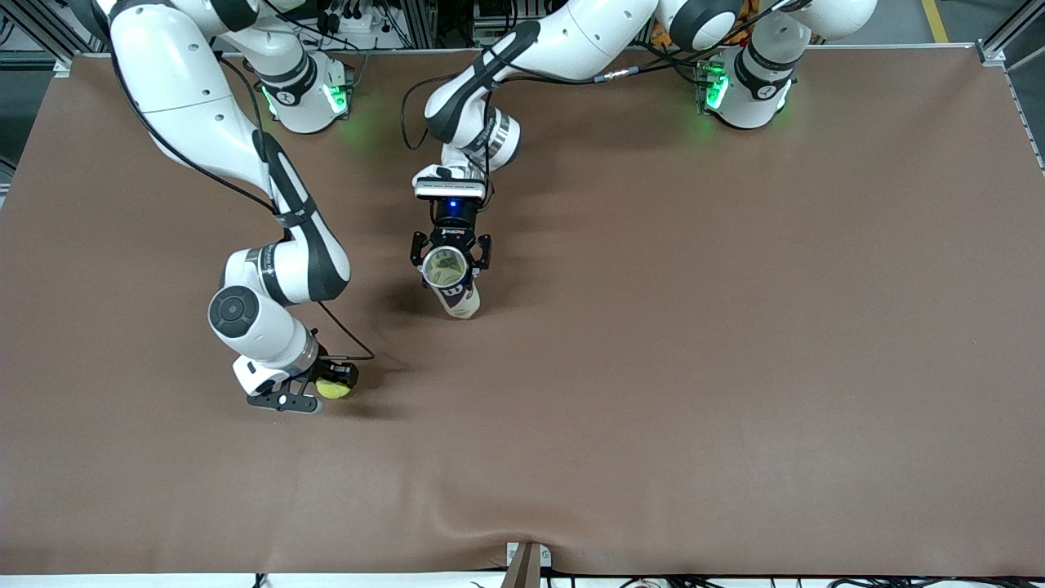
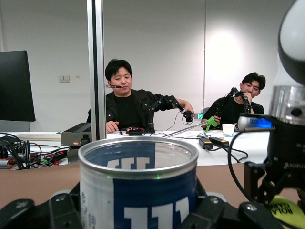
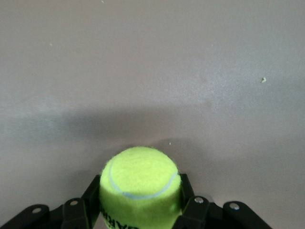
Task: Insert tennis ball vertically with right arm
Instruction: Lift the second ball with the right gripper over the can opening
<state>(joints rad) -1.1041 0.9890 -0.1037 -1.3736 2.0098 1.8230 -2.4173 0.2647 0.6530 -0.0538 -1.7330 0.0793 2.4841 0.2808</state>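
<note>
Two hands gripping: right hand (image 1: 314, 394) on tennis ball (image 1: 333, 389), left hand (image 1: 451, 260) around open can (image 1: 453, 284).

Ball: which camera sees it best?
The right wrist view: the ball is large at the bottom middle, gripped in the right tool. The front view shows only a small part. The left wrist view shows just a yellow edge.

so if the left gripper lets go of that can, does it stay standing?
Probably, if released gently. The can stands upright on the table with its open mouth up, held by the left gripper. It looks tall and narrow, and likely light if empty, so a nudge could tip it. Tipped, its round wall would roll.
</note>
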